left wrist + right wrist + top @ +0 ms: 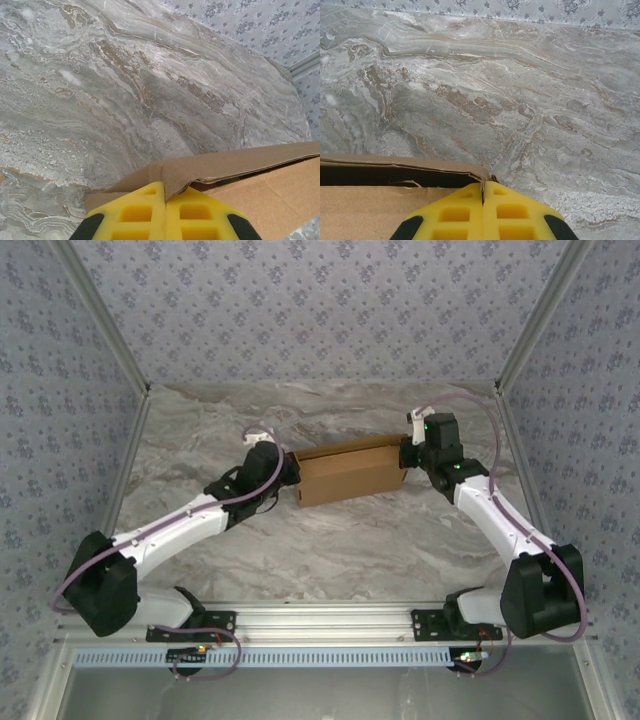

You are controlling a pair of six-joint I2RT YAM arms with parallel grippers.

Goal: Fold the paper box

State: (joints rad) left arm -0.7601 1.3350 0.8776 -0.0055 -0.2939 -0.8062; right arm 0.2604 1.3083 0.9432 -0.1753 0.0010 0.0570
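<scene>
A plain brown cardboard box [350, 473] lies in the middle of the grey marble table [330, 550]. The left gripper [294, 474] is clamped on its left end, and the right gripper [405, 454] on its right end.

Marbled counter [330, 540], papered walls [320, 310]
Grey-brown veining; small floral print on three sides; aluminium rail [330, 616] along the near edge.
</scene>
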